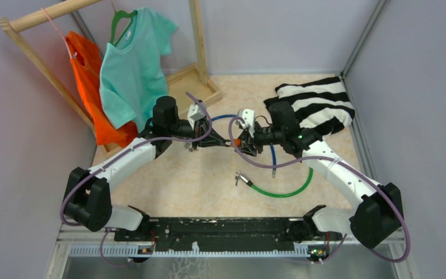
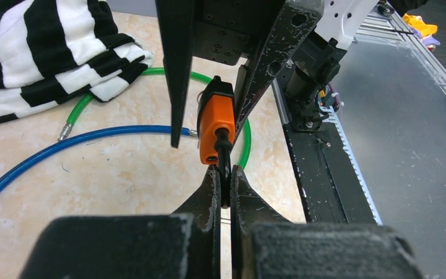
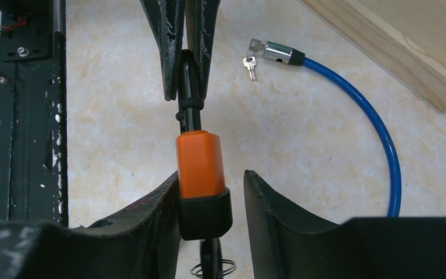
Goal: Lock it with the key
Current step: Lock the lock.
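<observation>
**Left wrist view: shackle pinched, turn yet to come**

Left wrist camera looks along its own left claw (image 2: 225,175), whose fingers are pressed together on a slim black stem (image 2: 223,148). I take this to be the lock's shackle; the key is at the black-capped end. The stem runs into the end face of the orange lock (image 2: 215,125), which hangs in the air above the table (image 2: 122,174), between the two arms and resting on nothing.

Around the lock body stands the right claw (image 3: 211,177), its jaws partly spread. In its own camera one finger lies against the lock's black cap, while the other stands off with a clear gap (so it cradles rather than clamps).

Further out on the table lie a blue cable (image 3: 377,133) with its own small keys (image 3: 251,61) at the metal end, a green cable (image 2: 80,108), and a striped cloth (image 2: 40,52) at the far side. None of them touches the claws.

By my judgement the step in hand is holding the lock by its shackle while the right claw closes, and the turn that locks has not begun. The next move calls for the right claw to close firmly on the orange body so that it cannot spin. The left claw should then hold the stem still, keeping the two claws in line. A slanted pull could twist the thin stem out of the pinch.
</observation>
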You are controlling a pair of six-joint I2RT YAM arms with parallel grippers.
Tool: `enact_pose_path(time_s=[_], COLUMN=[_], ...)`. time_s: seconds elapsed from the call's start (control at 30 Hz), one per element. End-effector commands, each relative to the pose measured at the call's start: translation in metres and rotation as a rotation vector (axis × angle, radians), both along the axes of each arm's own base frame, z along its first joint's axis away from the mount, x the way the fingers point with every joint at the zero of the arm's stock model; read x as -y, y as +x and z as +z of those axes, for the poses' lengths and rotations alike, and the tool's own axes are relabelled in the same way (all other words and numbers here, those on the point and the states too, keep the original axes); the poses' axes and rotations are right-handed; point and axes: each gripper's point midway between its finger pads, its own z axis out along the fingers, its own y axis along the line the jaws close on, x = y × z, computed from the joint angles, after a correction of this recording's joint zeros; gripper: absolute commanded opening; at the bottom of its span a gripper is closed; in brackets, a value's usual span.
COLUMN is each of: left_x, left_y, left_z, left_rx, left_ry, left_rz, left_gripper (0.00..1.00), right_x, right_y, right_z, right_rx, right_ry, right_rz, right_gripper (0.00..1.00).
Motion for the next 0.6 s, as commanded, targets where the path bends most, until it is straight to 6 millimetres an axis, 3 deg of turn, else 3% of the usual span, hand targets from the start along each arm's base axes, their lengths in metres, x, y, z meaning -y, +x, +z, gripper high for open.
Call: enact_pose_path(time_s=[0.0,0.07,0.13,0.17,0.57], left_x=[0.0,0.0,0.0,0.0,0.003], left_y=[-0.008,-0.008,-0.006,-0.005,0.001], left_z=[0.015,0.015,0.014,0.014,0.018], left_rx=[0.063,0.064,0.067,0.07,0.086], left_ry=[-0.044,-0.045,-0.045,-0.046,-0.062], left_rz=[-0.033,-0.029,-0.021,-0.018,-0.008], left_gripper=[0.0,0.0,0.0,0.0,0.0], right_x=[-0.004,-0.005,-0.007,-0.007,-0.015], right_y=[0.0,-0.003,-0.006,-0.007,-0.015], right_z=[0.014,0.017,0.021,0.021,0.029], right_rx=[0.034,0.027,0.025,0.018,-0.036], right_ry=[0.04,0.053,0.067,0.071,0.133], right_rz=[0.036,0.052,0.066,0.069,0.102], right_gripper=[0.38,0.29,0.03,0.0,0.0])
